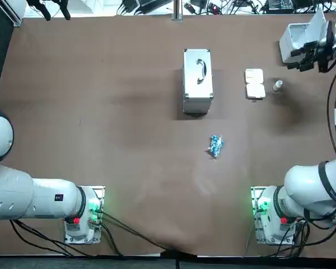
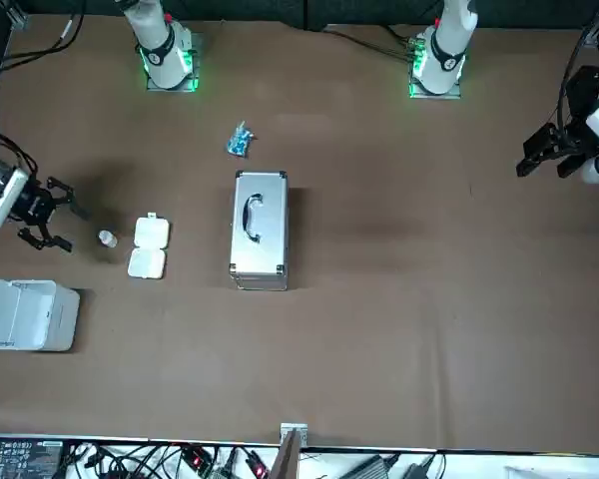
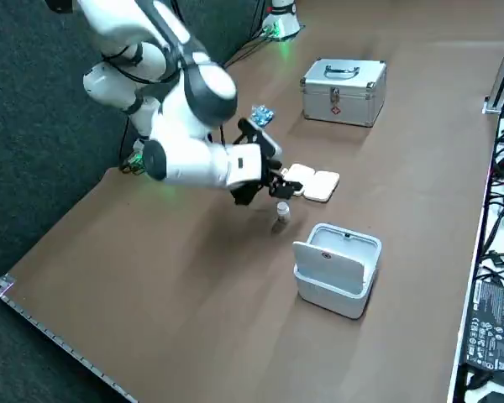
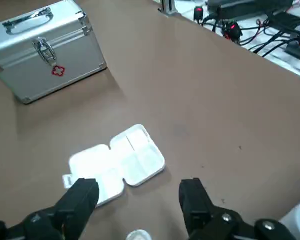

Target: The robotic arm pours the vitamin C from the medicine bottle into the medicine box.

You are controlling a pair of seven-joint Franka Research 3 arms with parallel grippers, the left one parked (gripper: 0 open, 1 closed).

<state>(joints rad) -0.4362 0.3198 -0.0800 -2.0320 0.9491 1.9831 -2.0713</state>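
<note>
The right claw (image 4: 139, 192) hovers spread wide over the worktop (image 4: 225, 115). The medicine bottle (image 3: 282, 211) stands upright near its fingertips, ungripped. The open medicine box (image 4: 117, 165) lies just beyond the bottle.

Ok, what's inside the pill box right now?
The open box shows bare white compartments, no pills visible; one corner is hidden behind a finger. The open right gripper hovers by the bottle beside it.
</note>
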